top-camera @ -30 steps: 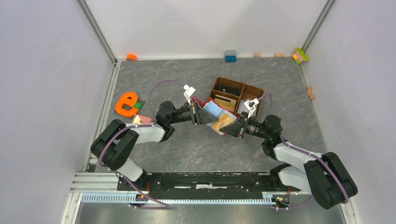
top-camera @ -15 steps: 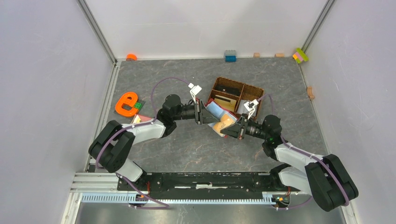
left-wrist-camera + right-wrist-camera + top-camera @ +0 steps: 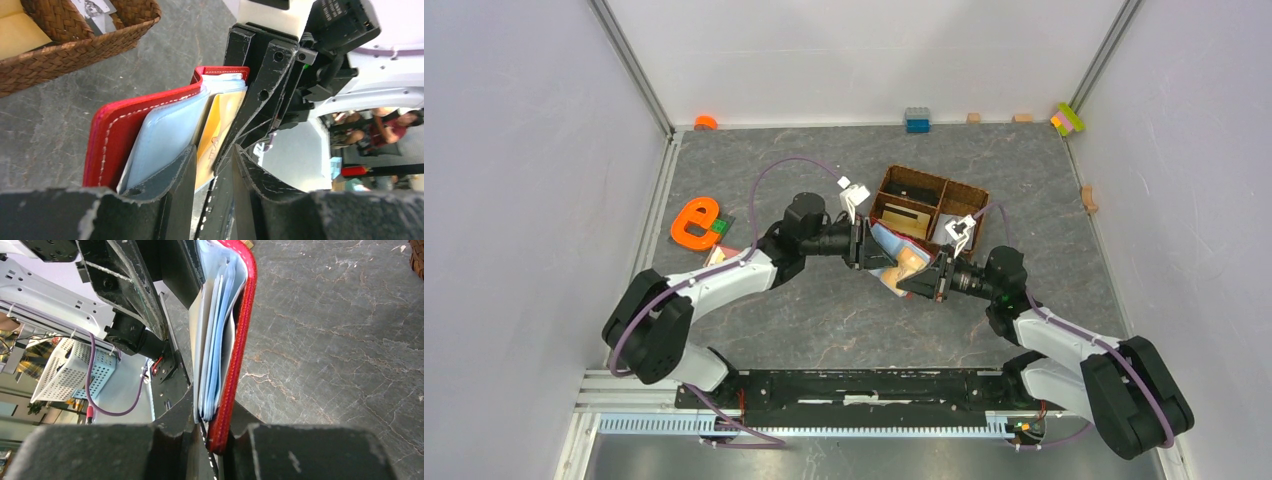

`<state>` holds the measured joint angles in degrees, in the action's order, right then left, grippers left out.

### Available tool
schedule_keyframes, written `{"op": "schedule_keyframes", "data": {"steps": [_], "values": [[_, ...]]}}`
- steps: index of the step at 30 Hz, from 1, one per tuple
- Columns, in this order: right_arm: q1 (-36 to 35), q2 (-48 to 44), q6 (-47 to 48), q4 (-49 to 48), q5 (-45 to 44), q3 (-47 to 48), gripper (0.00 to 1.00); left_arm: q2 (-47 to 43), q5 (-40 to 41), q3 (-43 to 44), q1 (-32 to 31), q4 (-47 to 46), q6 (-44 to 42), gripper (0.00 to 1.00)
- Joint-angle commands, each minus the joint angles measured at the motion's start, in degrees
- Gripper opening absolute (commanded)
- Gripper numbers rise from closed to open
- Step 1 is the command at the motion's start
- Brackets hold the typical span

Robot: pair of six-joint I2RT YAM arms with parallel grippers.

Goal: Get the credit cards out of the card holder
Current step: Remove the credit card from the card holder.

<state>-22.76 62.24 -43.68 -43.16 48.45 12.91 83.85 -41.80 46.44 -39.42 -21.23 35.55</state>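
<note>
Left gripper (image 3: 214, 165): jaws stand apart. The lower edge of the orange-tan card (image 3: 220, 125) dips into the gap beside a black finger of the right gripper (image 3: 212, 420). I cannot tell whether either pad touches the card. One left finger covers the lower corner of the light blue card (image 3: 165, 135).

Right gripper: clamped on the card holder (image 3: 240, 340), pinching the red cover and the edges of the card stack together.

Card holder: held edge-on between the two grippers above the table (image 3: 824, 320), splayed open toward the left gripper. The credit cards (image 3: 215, 340) all sit inside it.

In the way: the right gripper's fingers stand directly ahead of the left jaws, so the two hands crowd the same end of the holder. The wicker basket (image 3: 934, 200) sits just behind, near but apart.

Counts:
- card holder: one
- cards: three tones in the left wrist view, namely light blue, orange-tan and a pale one. The right wrist view shows several thin edges, too close to count.
- basket: one, divided into compartments
- orange letter "e" (image 3: 694, 222): one, well to the left, with a green block (image 3: 721, 226) touching it
- along the far wall: one orange piece (image 3: 705, 122), one blue block (image 3: 916, 120), two tan blocks (image 3: 973, 117), one multicoloured block (image 3: 1068, 119)
- right edge: one tan piece (image 3: 1088, 198)
</note>
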Motion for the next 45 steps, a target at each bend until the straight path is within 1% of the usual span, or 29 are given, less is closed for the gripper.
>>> {"op": "schedule_keyframes", "data": {"steps": [1, 8, 10, 11, 14, 18, 19, 21, 24, 26, 29, 30, 36, 37, 41, 42, 43, 45], "values": [[-0.59, -0.82, -1.02, -10.48, 3.58, 3.62, 0.05, -0.69, 7.67, 2.87, -2.18, 15.43, -10.16, 0.41], [-0.59, 0.35, -1.91, -11.67, 4.02, 3.58, 0.08, -1.63, 13.68, 4.42, -3.87, 20.95, -13.98, 0.46], [-0.59, 0.76, -2.10, -11.83, 4.02, 3.61, 0.09, -1.02, 10.82, 4.63, -4.08, 20.37, -13.53, 0.45], [-0.57, 0.86, -2.11, -11.81, 4.03, 3.67, 0.09, -0.42, 7.96, 4.72, -4.09, 19.32, -12.74, 0.44], [-0.59, 1.45, -2.29, -11.78, 4.20, 3.77, 0.09, 1.77, 1.00, 5.24, -4.43, 16.56, -10.60, 0.34], [-0.61, 1.84, -2.41, -11.79, 4.20, 3.70, 0.11, 1.99, -2.41, 4.83, -4.53, 13.85, -9.23, 0.12], [-0.54, 1.85, -2.42, -11.73, 4.20, 3.70, 0.13, 1.77, -2.56, 4.60, -4.53, 13.37, -9.14, 0.07], [-0.52, 1.92, -2.40, -11.61, 4.05, 3.75, 0.17, 1.48, -2.74, 4.24, -4.53, 12.44, -8.70, 0.02], [-0.29, 1.97, -2.42, -11.34, 3.89, 3.65, 0.27, 1.66, -4.26, 3.78, -4.44, 10.36, -7.33, 0.02], [0.02, 1.86, -2.33, -11.10, 3.61, 3.54, 0.31, 1.79, -5.41, 2.65, -3.74, 6.45, -4.85, 0.02], [1.01, 1.47, -2.29, -10.77, 2.70, 2.94, 0.44, 1.56, -4.38, 0.29, -1.55, 2.02, -0.89, 0.02], [1.35, 1.37, -2.39, -10.66, 2.43, 2.71, 0.45, 1.42, -3.77, -0.29, -0.85, 1.31, -0.31, 0.02], [2.64, 1.49, -3.66, -12.31, 1.94, 1.64, 0.45, 2.21, -1.57, -1.42, 0.59, 0.10, 1.39, 0.02], [2.82, 1.55, -3.85, -12.60, 1.84, 1.39, 0.42, 2.48, -1.53, -1.58, 0.86, -0.33, 1.87, 0.02], [3.26, 2.37, -4.89, -13.94, 1.04, 0.58, 0.21, 3.45, -2.59, -2.96, 1.95, -4.73, 4.95, 0.02], [3.32, 2.86, -5.21, -14.39, 0.95, 0.42, 0.17, 3.79, -2.98, -3.12, 2.06, -5.52, 5.51, 0.02], [3.47, 3.16, -5.74, -15.22, 0.99, 0.19, 0.14, 3.95, -3.17, -3.26, 2.22, -6.31, 6.07, 0.02], [3.84, 3.87, -7.48, -17.72, 1.28, -0.45, 0.13, 4.09, -3.29, -3.56, 2.55, -6.93, 6.52, 0.02]]}}
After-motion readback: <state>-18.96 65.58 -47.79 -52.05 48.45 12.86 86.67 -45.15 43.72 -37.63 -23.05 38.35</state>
